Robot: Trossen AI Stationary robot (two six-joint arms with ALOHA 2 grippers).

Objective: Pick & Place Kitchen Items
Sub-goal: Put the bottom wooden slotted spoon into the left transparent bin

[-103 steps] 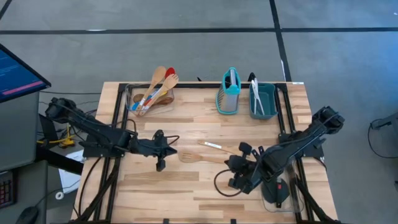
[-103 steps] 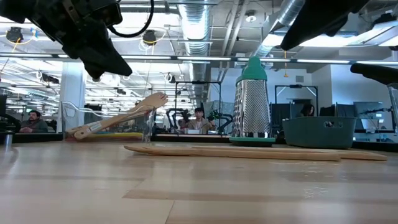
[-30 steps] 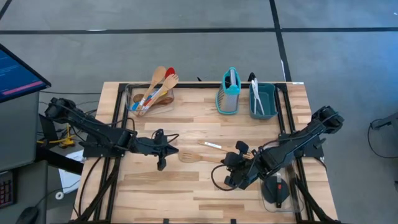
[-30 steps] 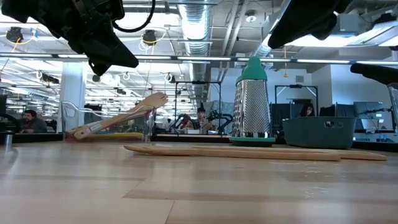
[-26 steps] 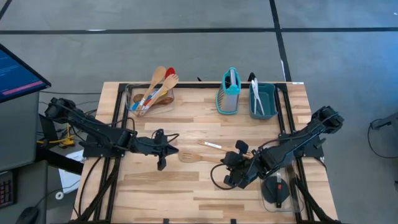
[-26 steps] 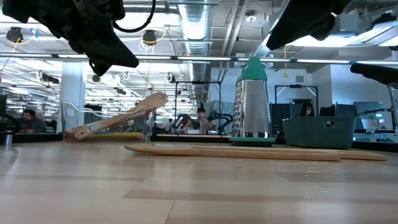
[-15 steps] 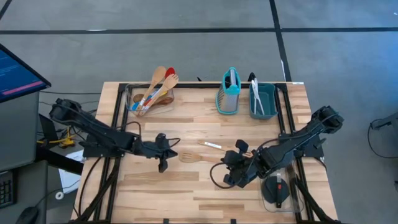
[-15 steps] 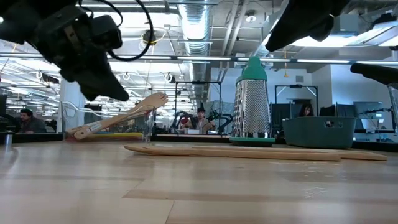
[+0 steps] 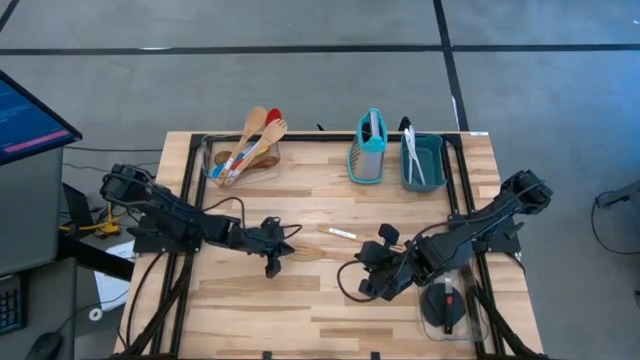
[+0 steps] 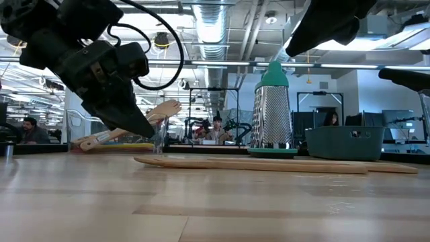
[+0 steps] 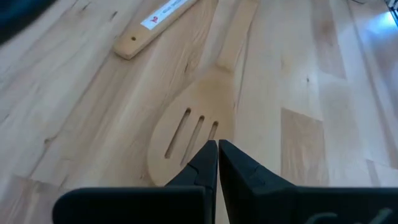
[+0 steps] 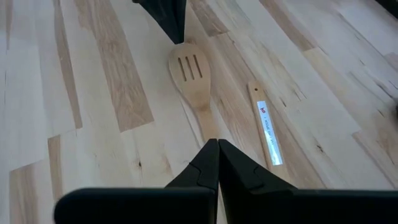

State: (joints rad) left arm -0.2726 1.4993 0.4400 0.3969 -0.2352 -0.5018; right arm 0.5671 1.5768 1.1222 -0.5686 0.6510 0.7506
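A wooden slotted spatula [image 9: 325, 253] lies flat on the table's middle, its blade [image 11: 186, 127] toward the left. My left gripper [image 9: 288, 243] is shut and slants down over that blade; in the low view its tips [image 10: 149, 130] hang a little above the spatula [image 10: 248, 163]. My right gripper [image 9: 365, 262], also shut, hovers high over the handle [image 12: 205, 121], with its tips [image 12: 212, 144] pointing along it. A second wooden utensil with a white label [image 9: 338, 233] lies just beyond the spatula.
A clear container [image 9: 245, 152] at the far left holds wooden, red and blue spoons. A teal box grater [image 9: 368, 148] and a teal bin [image 9: 422, 160] with utensils stand at the far right. Another clear container [image 9: 445, 305] sits under my right arm.
My left gripper has come down and gone toward the table's right edge, from high above the table to just over the spatula's blade, tipping further downward. It has stayed shut. The spatula has not moved.
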